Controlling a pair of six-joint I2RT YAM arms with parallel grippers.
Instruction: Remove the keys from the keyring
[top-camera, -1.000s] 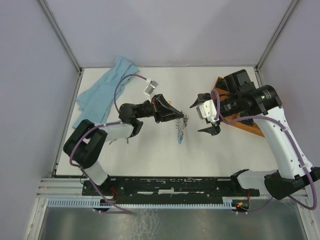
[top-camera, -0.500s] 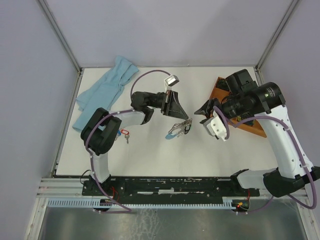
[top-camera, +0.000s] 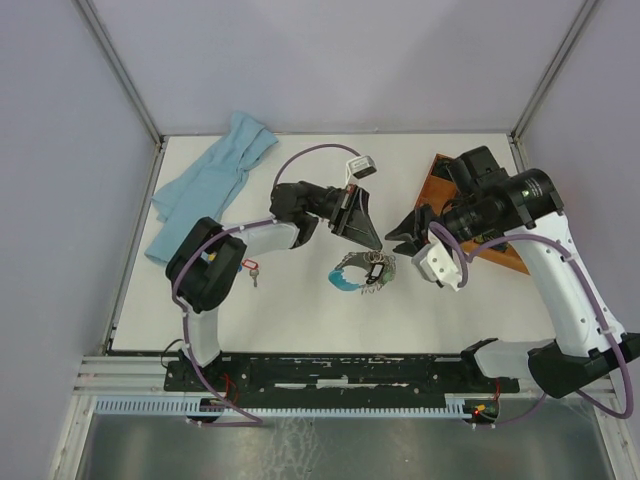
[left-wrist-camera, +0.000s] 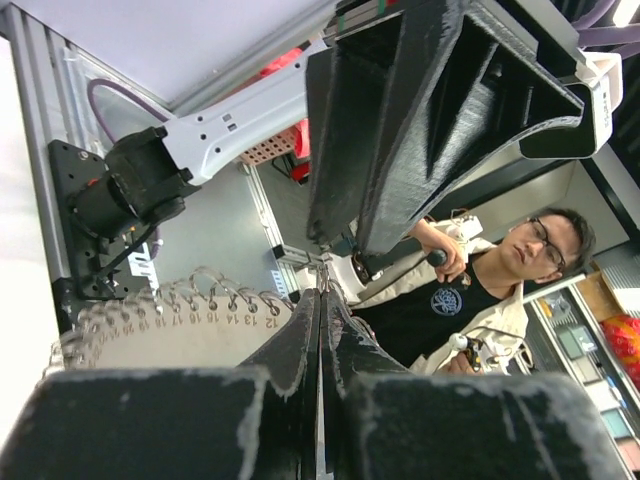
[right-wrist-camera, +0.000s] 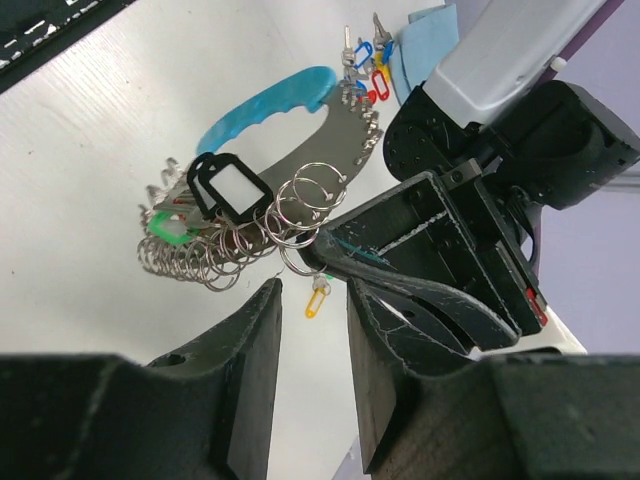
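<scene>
White table (top-camera: 300, 310), blue cloth (top-camera: 205, 185) bunched at its far left corner. Both arms reach to mid-table. Left gripper (left-wrist-camera: 320, 310): fingers pressed flat together, tip pointing sideways just beside the ring cluster. From the wrist views I cannot tell whether a ring is nipped between the fingers or only touched. Right gripper (top-camera: 402, 236): fingers parted a little, holding nothing, hovering just right of the left gripper and over the same spot. Keyring (right-wrist-camera: 300, 150) lies flat on the table between and just in front of the two grippers, with its light-blue grip (right-wrist-camera: 265, 100) on the near side. Its edge is crowded with silver rings (right-wrist-camera: 300, 200), plus a black tag (right-wrist-camera: 230, 190) and a green tag (right-wrist-camera: 165, 228). Loose keys (right-wrist-camera: 362, 62) with red and blue tags lie well apart, off towards the cloth. One small yellow-tagged piece (right-wrist-camera: 317, 297) lies alone on the table near the right gripper. Judgement: a few keys are off and most of the load is left on the keyring, so the task is in its early part. Next job looks like getting a fresh hold on the ring.
</scene>
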